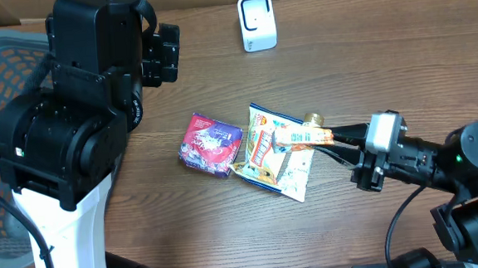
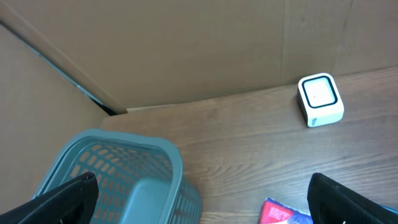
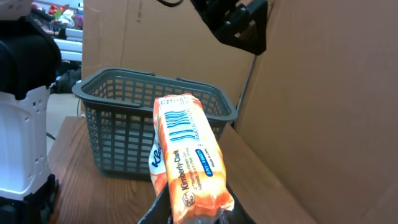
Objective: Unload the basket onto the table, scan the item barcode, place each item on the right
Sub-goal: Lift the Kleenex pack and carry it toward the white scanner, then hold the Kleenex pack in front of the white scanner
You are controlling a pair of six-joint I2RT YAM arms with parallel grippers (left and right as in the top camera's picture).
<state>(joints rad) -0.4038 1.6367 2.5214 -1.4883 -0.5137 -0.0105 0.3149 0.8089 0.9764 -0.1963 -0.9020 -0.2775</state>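
Nearest, toward the right edge of the table, the right gripper (image 1: 326, 135) was clamped almost closed on one short end of the orange tissue pack (image 3: 186, 155). The pack stuck out from the jaws over a blue-and-white snack bag (image 1: 270, 161) in the middle of the table. It hung well clear of the bag. Its barcode (image 3: 185, 124) sat on the broad face turned toward the right wrist camera, uncovered by the fingers.

The pack looked light and soft: tissues in slick film that would likely give under a squeeze and could slide in a loose pinch. Holding it by the end, off the printed face, seemed the right grip.

Just left of the bag lay a purple packet (image 1: 210, 144). Farther left, the left gripper (image 2: 204, 186) hung with its jaws spread wide, holding nothing, above the basket (image 2: 118, 168) at the left edge. The white scanner (image 1: 257, 22) stood by the far edge, well apart from the pack.
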